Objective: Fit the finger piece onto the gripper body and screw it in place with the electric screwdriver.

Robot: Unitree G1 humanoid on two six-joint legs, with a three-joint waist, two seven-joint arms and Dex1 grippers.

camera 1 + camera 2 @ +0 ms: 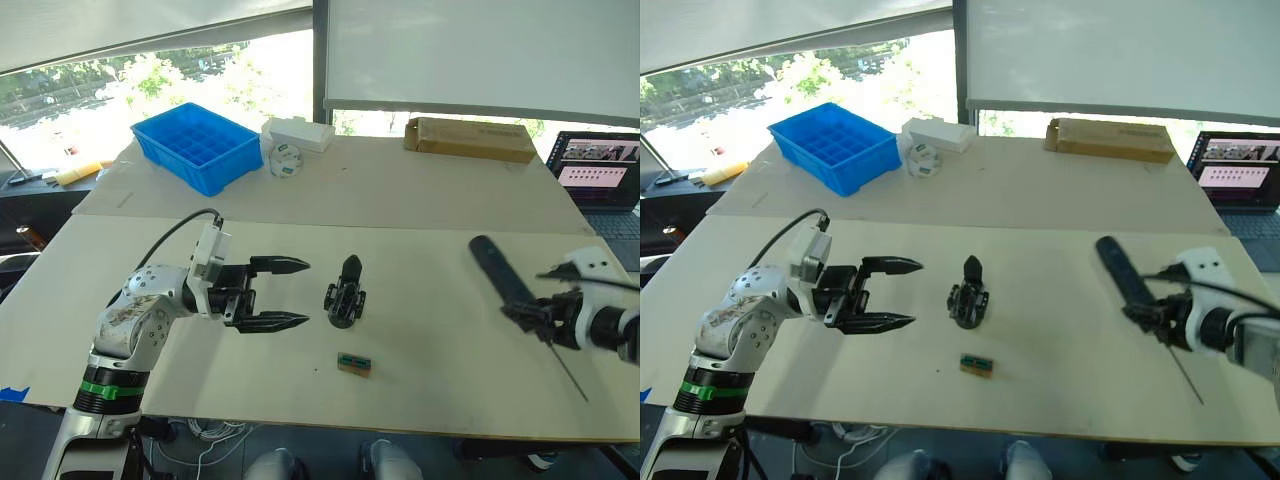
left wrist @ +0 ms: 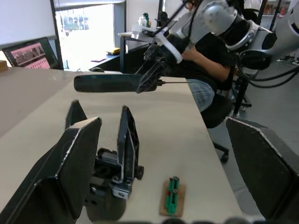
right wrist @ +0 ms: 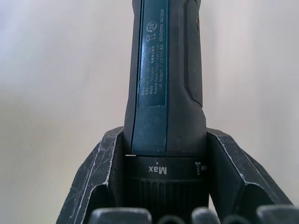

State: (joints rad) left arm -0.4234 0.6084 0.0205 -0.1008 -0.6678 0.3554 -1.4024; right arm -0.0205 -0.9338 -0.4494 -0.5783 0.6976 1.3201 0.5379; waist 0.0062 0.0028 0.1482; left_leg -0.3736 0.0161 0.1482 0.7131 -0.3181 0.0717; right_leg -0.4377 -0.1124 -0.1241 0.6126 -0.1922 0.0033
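The gripper body is a small black mechanism near the table's middle. In the left wrist view two pointed black fingers stand up from the gripper body; I cannot tell which one is the finger piece. My left gripper hovers open just left of it, its fingertips aimed at it and apart from it. Far to the right, my right gripper is shut on the electric screwdriver, held above the table with its thin bit slanting toward the front edge. In the right wrist view the fingers clamp the electric screwdriver at its collar.
A small tan-and-green block lies in front of the gripper body. At the back stand a blue compartment tray, a white box and a cardboard box. A laptop sits far right. A seated person is beyond the table's end.
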